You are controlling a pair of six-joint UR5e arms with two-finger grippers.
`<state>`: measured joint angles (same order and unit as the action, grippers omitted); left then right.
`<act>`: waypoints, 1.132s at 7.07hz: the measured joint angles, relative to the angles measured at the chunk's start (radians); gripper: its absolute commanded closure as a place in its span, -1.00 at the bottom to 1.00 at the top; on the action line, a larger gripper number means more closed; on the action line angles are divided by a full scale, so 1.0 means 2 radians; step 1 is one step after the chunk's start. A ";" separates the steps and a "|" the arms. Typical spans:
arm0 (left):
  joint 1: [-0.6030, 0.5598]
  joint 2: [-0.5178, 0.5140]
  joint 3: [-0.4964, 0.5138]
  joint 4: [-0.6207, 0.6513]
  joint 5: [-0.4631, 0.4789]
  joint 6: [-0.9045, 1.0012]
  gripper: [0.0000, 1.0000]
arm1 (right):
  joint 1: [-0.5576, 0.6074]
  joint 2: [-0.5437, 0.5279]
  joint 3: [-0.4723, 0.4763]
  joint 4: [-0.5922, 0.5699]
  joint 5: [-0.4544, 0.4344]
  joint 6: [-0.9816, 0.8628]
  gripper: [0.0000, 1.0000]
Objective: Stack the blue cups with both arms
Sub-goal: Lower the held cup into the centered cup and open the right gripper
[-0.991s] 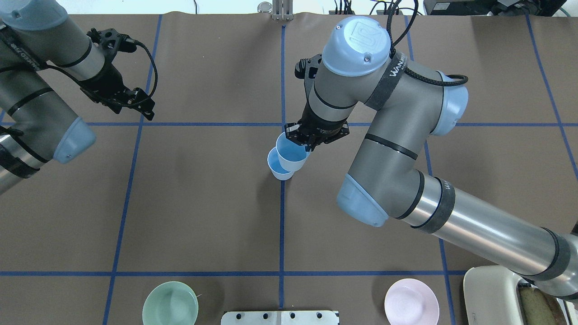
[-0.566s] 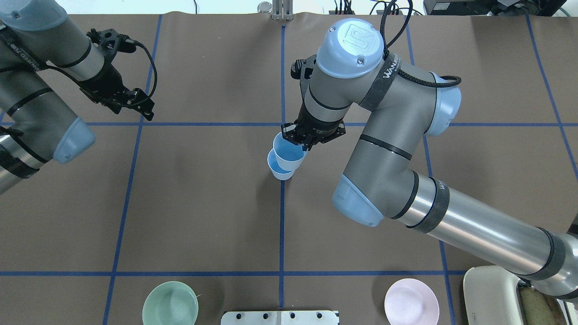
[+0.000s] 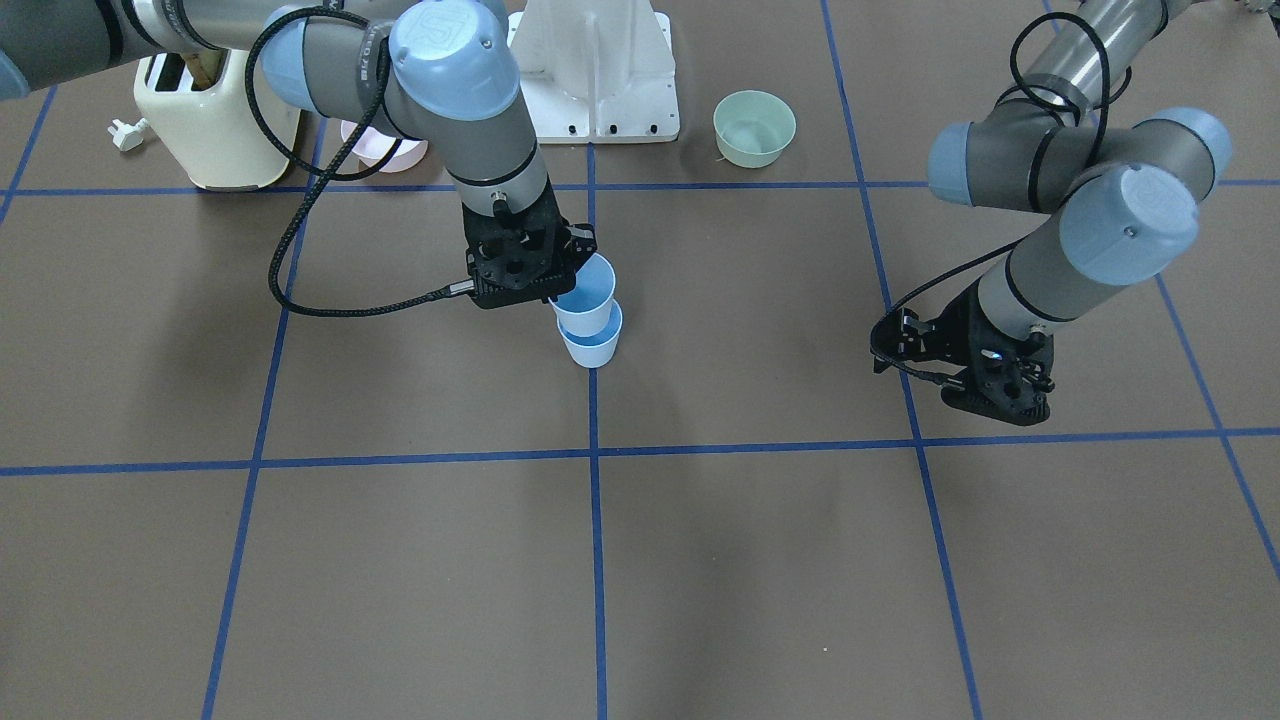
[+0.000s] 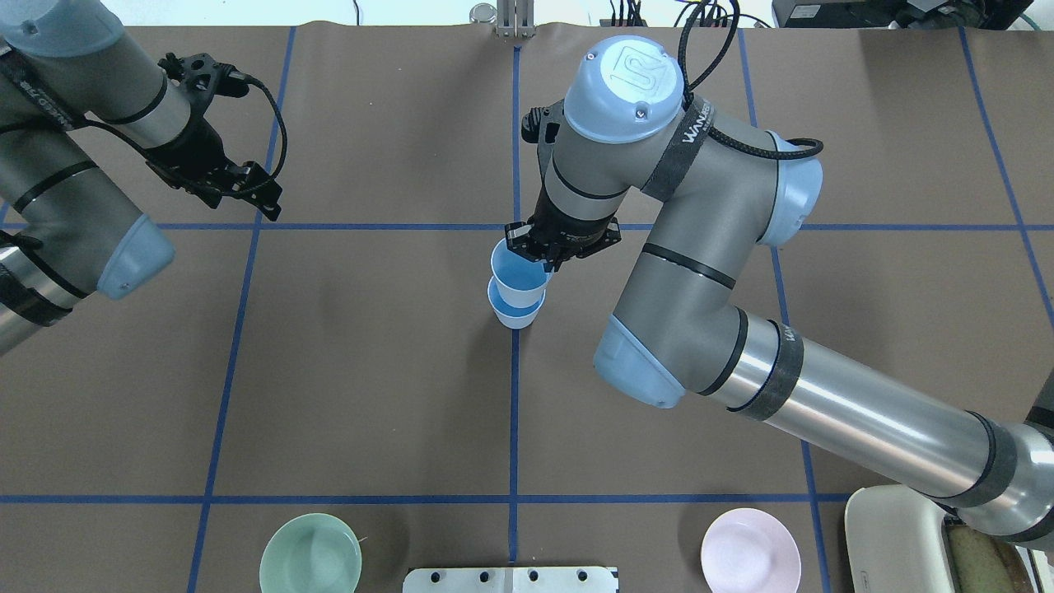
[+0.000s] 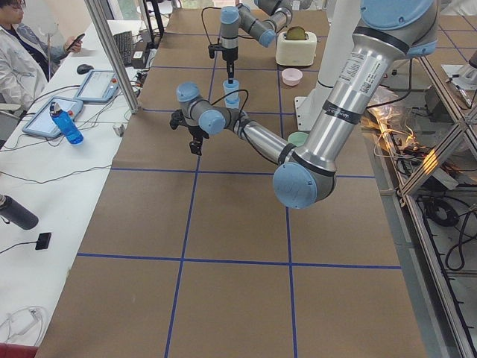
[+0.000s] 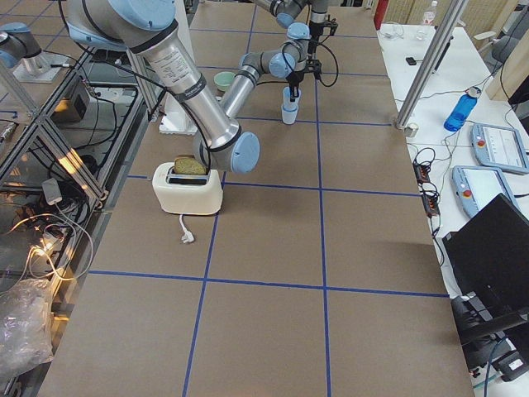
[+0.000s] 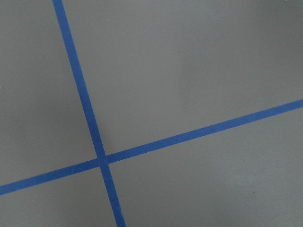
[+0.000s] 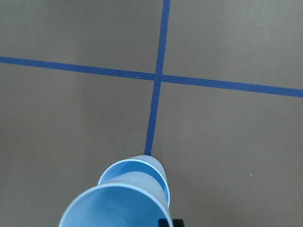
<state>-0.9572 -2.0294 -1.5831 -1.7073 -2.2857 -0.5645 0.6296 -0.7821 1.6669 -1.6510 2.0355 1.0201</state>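
One blue cup point(image 4: 516, 315) stands upright on the table's centre tape line; it also shows in the front view point(image 3: 592, 347). My right gripper point(image 4: 550, 251) is shut on the rim of the second blue cup point(image 4: 519, 269) and holds it slightly tilted. That cup's base is in the mouth of the standing cup point(image 3: 588, 295). The right wrist view shows the held cup point(image 8: 118, 208) close up, with the lower cup's rim point(image 8: 142, 168) behind it. My left gripper point(image 4: 247, 191) hangs empty over the far left of the table point(image 3: 1000, 395). Its fingers are open.
A green bowl point(image 4: 310, 556) and a pink bowl point(image 4: 750, 552) sit near the robot's edge of the table. A cream toaster point(image 4: 897, 535) stands at the near right corner. The white base post point(image 3: 595, 70) is between the bowls.
My right arm has moved slightly left with its cup, further over the standing cup. The left arm has not moved.
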 measured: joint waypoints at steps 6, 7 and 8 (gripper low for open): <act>0.000 0.000 0.000 0.000 0.000 0.000 -0.92 | -0.004 0.001 0.000 0.002 0.000 0.006 -0.92; 0.000 0.000 0.000 0.001 0.000 0.000 -0.93 | -0.004 0.000 0.002 0.002 0.000 0.005 -0.97; -0.001 -0.001 0.000 0.001 0.000 0.000 -0.93 | -0.004 0.000 0.003 0.002 0.000 0.005 -0.99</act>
<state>-0.9586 -2.0308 -1.5831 -1.7060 -2.2856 -0.5645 0.6213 -0.7830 1.6727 -1.6472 2.0356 1.0300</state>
